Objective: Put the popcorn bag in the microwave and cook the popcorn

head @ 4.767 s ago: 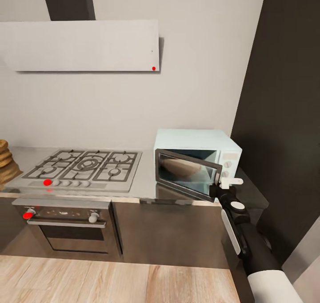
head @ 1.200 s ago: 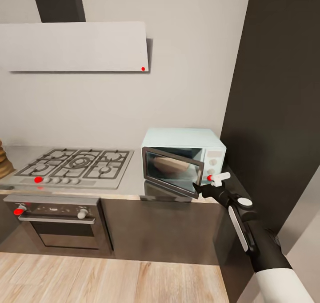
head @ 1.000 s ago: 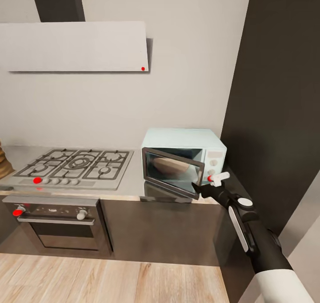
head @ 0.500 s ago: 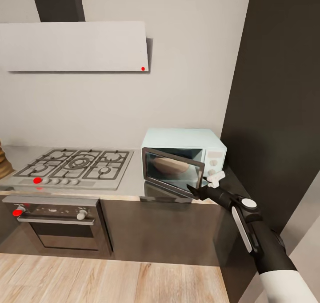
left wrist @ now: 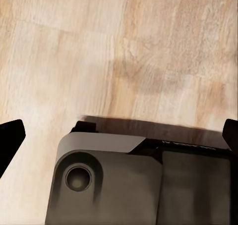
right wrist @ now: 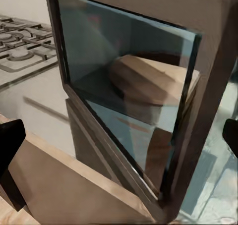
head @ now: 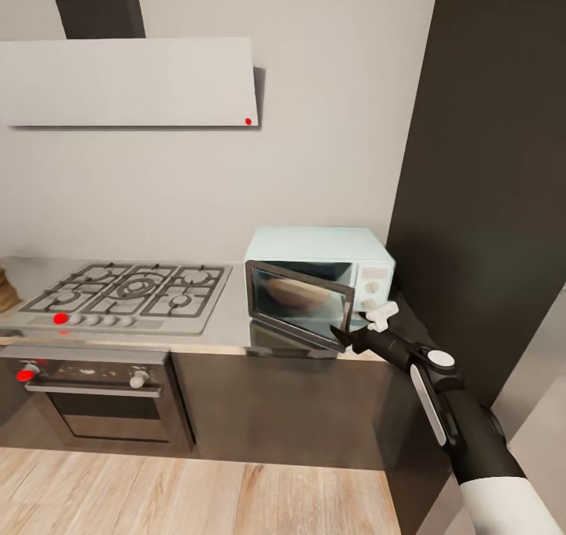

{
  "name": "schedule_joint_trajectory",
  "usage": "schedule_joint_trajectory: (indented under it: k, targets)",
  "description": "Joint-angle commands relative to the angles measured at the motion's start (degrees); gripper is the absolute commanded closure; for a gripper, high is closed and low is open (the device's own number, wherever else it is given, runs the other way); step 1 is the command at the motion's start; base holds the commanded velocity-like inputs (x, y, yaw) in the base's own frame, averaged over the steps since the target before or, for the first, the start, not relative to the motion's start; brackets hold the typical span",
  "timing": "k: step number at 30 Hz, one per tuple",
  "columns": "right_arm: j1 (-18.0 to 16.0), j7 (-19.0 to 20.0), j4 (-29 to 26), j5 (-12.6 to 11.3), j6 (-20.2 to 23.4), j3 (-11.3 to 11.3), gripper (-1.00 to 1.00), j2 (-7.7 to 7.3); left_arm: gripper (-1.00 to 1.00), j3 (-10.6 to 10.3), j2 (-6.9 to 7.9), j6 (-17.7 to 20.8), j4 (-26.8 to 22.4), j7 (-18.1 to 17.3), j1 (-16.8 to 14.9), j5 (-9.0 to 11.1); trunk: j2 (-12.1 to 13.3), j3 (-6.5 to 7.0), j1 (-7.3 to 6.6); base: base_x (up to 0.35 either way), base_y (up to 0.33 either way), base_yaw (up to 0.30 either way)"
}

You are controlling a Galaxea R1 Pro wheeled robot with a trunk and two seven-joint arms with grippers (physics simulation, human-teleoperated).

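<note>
The pale mint microwave stands on the grey countertop against the tall dark cabinet. Its dark glass door hangs ajar, swung partway out. Through the glass I see the tan popcorn bag inside the cavity, and the bag shows again close up in the right wrist view. The popcorn itself is hidden. My right gripper is open at the door's free lower corner, its fingers either side of the door edge. My left gripper is open, hanging over the wood floor.
A steel gas hob and oven sit left of the microwave, under a white hood. A tall dark cabinet walls off the right side. Wood floor lies in front; my base shows below the left gripper.
My right gripper has stayed at the door's free lower corner. The whole view has shifted slightly. The door stays ajar.
</note>
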Motion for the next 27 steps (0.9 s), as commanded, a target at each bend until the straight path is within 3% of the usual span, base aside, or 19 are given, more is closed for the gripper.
schedule_joint_trajectory:
  k: [1,27]
  targets:
    - [0.0,0.2,-0.1,0.2,0.3,0.0,-1.00,-0.03,-1.00,0.2,0.00,-0.2,0.0,0.0,0.0,0.0,-0.1,-0.08,0.01,0.000,-0.322,0.000]
    - [0.0,0.2,-0.1,0.2,0.3,0.0,-1.00,-0.03,-1.00,0.2,0.08,-0.2,0.0,0.0,0.0,0.0,-0.1,-0.08,0.01,0.056,-0.035,0.000]
